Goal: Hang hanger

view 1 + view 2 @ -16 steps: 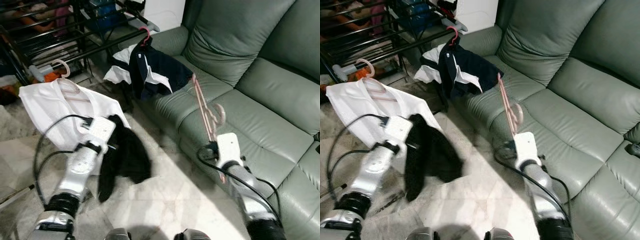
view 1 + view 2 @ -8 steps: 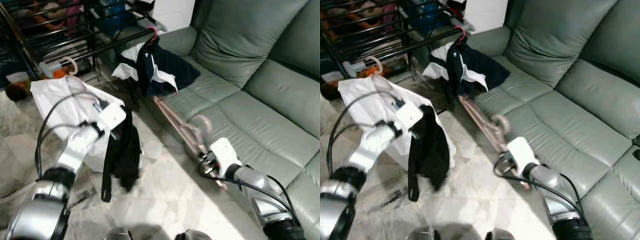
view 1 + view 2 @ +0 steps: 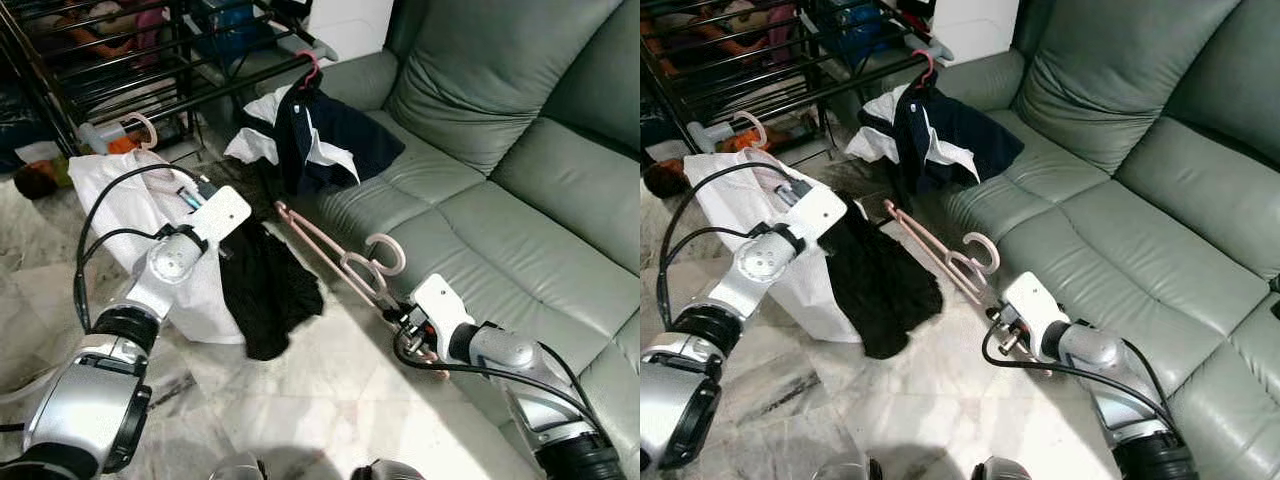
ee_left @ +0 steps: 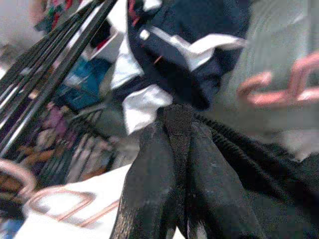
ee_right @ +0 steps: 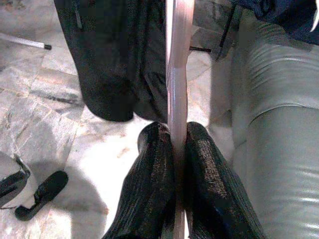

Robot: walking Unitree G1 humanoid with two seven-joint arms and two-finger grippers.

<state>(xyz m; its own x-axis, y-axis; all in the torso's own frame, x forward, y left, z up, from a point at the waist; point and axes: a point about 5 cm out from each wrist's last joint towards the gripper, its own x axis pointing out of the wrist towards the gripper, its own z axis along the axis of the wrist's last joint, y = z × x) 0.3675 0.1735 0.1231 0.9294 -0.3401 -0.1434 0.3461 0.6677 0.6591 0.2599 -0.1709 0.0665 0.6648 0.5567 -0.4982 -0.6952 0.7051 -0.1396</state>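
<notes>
A grey-green sofa (image 3: pixel 520 200) fills the robot's right side, with a navy-and-white garment (image 3: pixel 325 140) on a red hanger hung from a black rack (image 3: pixel 120 60) in front of its armrest. Over the marble floor (image 3: pixel 330 420), the left gripper (image 4: pixel 177 149) pinches a black garment (image 3: pixel 265 285) that hangs in front of a white shirt (image 3: pixel 120 200). The right gripper (image 5: pixel 174 149) is clamped tight on the pink hanger (image 3: pixel 340 262), held low before the sofa's front edge, pointing toward the black garment.

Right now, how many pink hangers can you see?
3: one hanger clamped in the right gripper, one in the white shirt, one hook above the navy garment. More may be hidden.
</notes>
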